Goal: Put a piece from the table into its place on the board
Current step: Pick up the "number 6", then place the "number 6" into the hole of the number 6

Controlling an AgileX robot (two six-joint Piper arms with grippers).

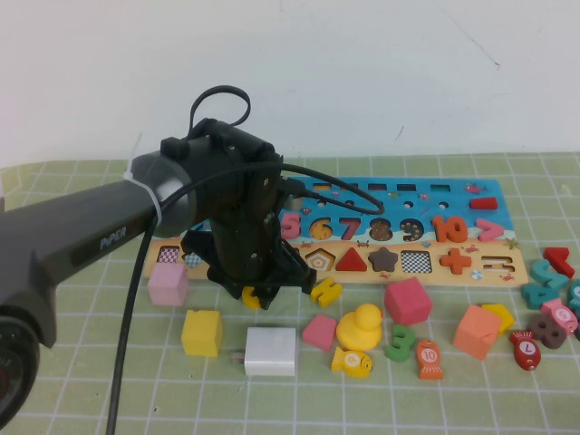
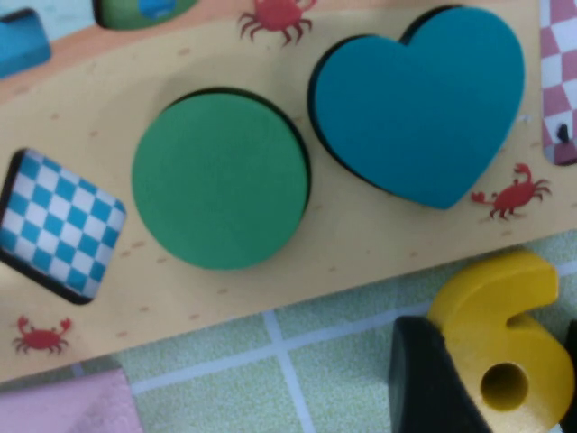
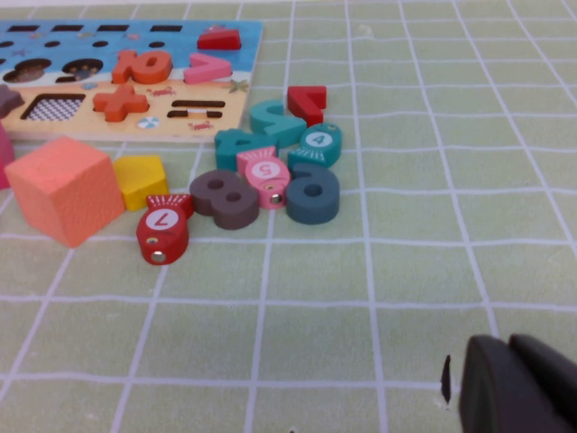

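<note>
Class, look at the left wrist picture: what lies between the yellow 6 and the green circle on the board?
The board's tan edge and a strip of green checked mat; no other piece. The left gripper is around the yellow 6; the green circle sits seated.

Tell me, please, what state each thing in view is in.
6: off the board, beside its front edge, at the left gripper.
Board: flat on the mat, some chequered slots empty.
Circle: seated in the board.
Heart: seated in the board.
Left gripper: down at the 6.
Right gripper: low over the mat, apart from the pieces.
</note>
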